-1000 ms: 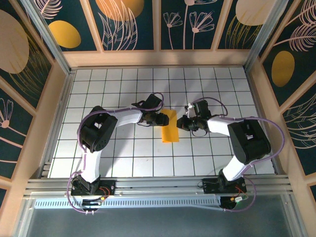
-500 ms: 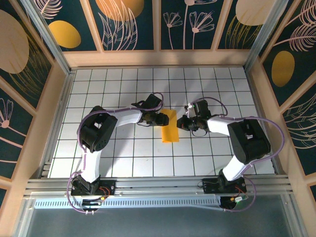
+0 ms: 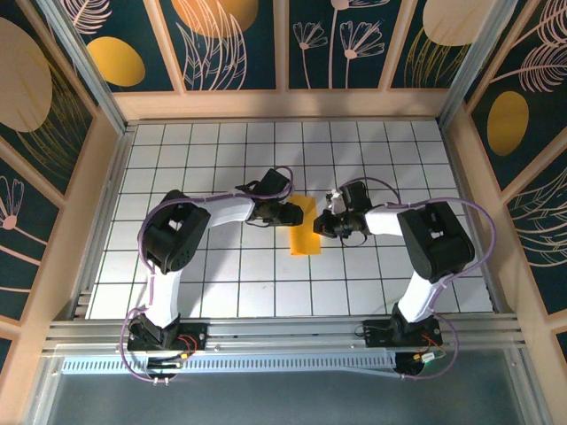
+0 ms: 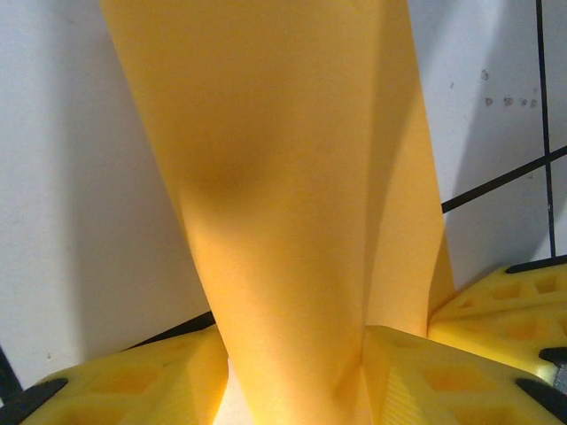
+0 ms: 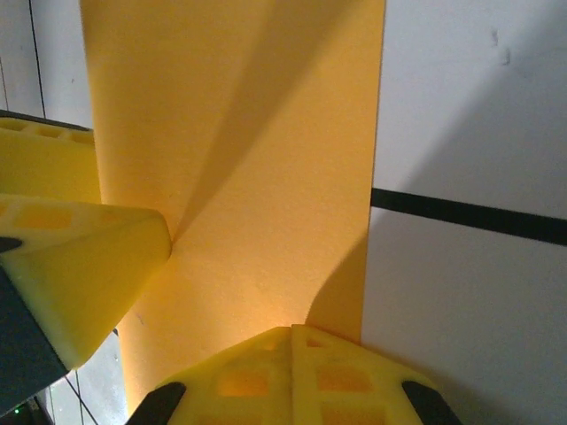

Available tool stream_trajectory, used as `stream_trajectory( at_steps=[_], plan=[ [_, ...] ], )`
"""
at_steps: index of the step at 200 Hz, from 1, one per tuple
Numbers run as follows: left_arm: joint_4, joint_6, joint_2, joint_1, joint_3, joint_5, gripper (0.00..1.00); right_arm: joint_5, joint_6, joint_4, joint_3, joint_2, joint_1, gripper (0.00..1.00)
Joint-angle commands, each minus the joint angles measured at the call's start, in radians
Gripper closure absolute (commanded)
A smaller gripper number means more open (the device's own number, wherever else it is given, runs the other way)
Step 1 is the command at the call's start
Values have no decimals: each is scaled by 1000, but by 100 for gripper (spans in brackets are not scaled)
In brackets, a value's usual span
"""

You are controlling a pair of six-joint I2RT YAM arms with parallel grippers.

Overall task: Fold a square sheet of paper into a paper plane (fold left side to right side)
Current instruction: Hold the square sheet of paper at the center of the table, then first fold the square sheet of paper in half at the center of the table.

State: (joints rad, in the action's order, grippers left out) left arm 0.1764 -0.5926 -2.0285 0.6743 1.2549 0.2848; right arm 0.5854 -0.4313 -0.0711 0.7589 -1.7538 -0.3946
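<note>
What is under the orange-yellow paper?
The white gridded table lies under the folded paper. Beneath the sheet itself, the covered tiles cannot be seen.

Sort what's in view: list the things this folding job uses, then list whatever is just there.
In use:
- sheet of paper, orange-yellow, already folded into a narrow strip
- left pincer, at the strip's left edge
- right pincer, shut, at its right edge

Just there:
- white grid table
- floral wall panels

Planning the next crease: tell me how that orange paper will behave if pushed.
The orange paper looks thin and probably floppy: it bows in the left wrist view. Likely light, so a push may slide it across the smooth tiled table. Its lengthwise fold suggests it holds folds.
</note>
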Motion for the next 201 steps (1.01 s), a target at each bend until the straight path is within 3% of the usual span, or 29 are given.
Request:
stream_trajectory(
  at_steps=[1, 55, 91, 129, 201],
  plan=[
    [12, -11, -74, -19, -70, -83, 51, -60, 14, 58, 2, -50, -5, 100],
    [-66, -32, 180, -75, -152, -86, 40, -117, 28, 94, -3, -90, -4, 100],
    [-126, -28, 295, -79, -192, -21, 43, -136, 36, 112, 5, -92, -6, 100],
    [-303, -107, 273, -61, -259, 187, 55, -142, 43, 119, 7, -96, -5, 100],
    [-397, -140, 132, -8, -235, 263, 65, -153, 45, 124, 5, -100, -6, 100]
  ],
)
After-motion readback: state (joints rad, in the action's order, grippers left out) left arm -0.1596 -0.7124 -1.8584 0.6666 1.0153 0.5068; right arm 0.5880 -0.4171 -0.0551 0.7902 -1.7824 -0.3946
